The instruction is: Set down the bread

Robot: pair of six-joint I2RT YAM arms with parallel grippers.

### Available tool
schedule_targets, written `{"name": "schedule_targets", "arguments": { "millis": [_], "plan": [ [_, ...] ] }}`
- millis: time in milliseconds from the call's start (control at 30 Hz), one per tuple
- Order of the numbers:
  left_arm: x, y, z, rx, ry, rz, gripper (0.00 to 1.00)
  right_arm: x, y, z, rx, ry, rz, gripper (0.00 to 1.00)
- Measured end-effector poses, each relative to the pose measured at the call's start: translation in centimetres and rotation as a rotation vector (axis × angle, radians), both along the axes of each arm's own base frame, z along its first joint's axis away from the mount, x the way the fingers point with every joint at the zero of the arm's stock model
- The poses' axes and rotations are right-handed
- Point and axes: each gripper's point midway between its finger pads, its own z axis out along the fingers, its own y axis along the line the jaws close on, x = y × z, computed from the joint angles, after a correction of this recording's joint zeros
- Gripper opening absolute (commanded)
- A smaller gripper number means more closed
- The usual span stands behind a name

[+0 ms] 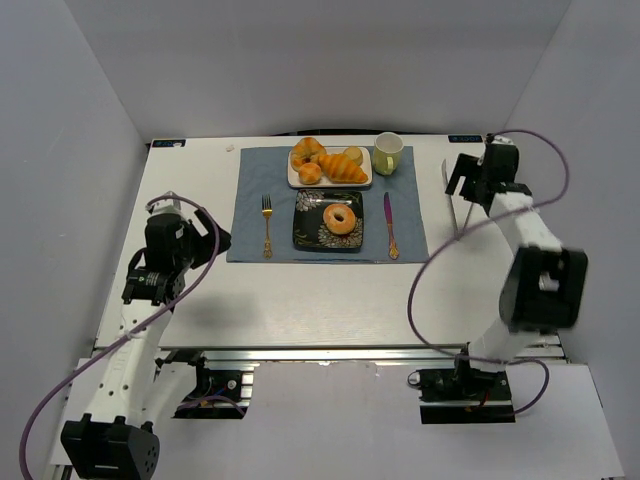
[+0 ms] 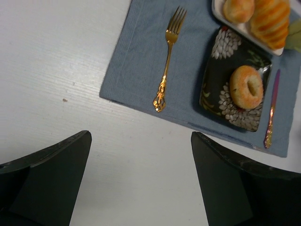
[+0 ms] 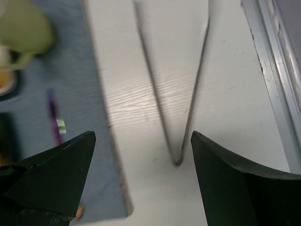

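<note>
The bread (image 1: 340,219) lies on the plate (image 1: 305,238) mid-mat (image 1: 250,200), between fork (image 1: 267,225) and knife (image 1: 390,225). The left gripper (image 2: 141,139) hovers with jaws apart off the mat's near-left corner. The right gripper (image 3: 141,139), also apart, hangs over tongs (image 3: 177,161) near the table's (image 3: 235,117) right edge.

I work at a white worktop (image 1: 300,290) with a faint wood grain, flat and matte. Three plain pale grey walls close around it: the left wall (image 1: 60,150), the back wall (image 1: 320,60) and the right wall (image 1: 600,150), which spread outward in the overhead view. A silver aluminium rail (image 1: 300,352) runs along the near edge, and a similar grey metal strip (image 3: 270,70) borders the right side. Below the near edge lies a white floor panel (image 1: 340,430). The light is soft and even, throwing only dim, blurred shadows on the worktop. A tiny dark speck (image 2: 64,100) sits on the grain to my left.
</note>
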Motion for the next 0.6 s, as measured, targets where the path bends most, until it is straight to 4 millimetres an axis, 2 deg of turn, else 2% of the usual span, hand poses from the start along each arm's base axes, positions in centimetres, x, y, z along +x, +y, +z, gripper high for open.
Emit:
{"name": "schedule_targets", "arguments": {
  "millis": [67,133,167,233,300,400,433,500,533,600],
  "plan": [
    [0.4,0.1,1.3,-0.005,-0.031,0.01,0.98,-2.4,1.8,5.4,0.032,-0.126,0.017,0.89],
    [0.7,0.1,2.3,-0.016,-0.06,0.019,0.98,-5.8,4.6,10.6,0.09,-0.276,0.083,0.89],
    [0.8,0.1,2.5,-0.02,-0.069,0.022,0.98,-7.7,6.0,12.4,0.12,-0.343,0.127,0.89],
    [0.6,0.1,2.7,-0.028,-0.076,0.029,0.98,-11.8,8.8,14.2,0.19,-0.441,0.237,0.89],
    [0.2,0.1,2.8,-0.033,-0.087,0.035,0.98,-14.5,10.1,13.6,0.238,-0.469,0.3,0.89],
    [-0.6,0.3,2.7,-0.036,-0.103,0.046,0.98,-16.6,11.2,10.1,0.291,-0.41,0.351,0.89],
    [-0.9,0.4,2.7,-0.034,-0.105,0.047,0.98,-17.4,11.6,7.9,0.313,-0.359,0.361,0.89],
    [-1.1,0.6,2.8,-0.024,-0.109,0.052,0.98,-18.6,11.9,5.4,0.336,-0.294,0.371,0.89],
    [-1.2,0.7,2.7,-0.015,-0.106,0.055,0.98,-19.2,12.1,4.7,0.342,-0.274,0.377,0.89],
    [-1.5,1.0,2.3,0.003,-0.089,0.058,0.98,-19.7,12.2,4.5,0.346,-0.271,0.387,0.9]
  ]
}}
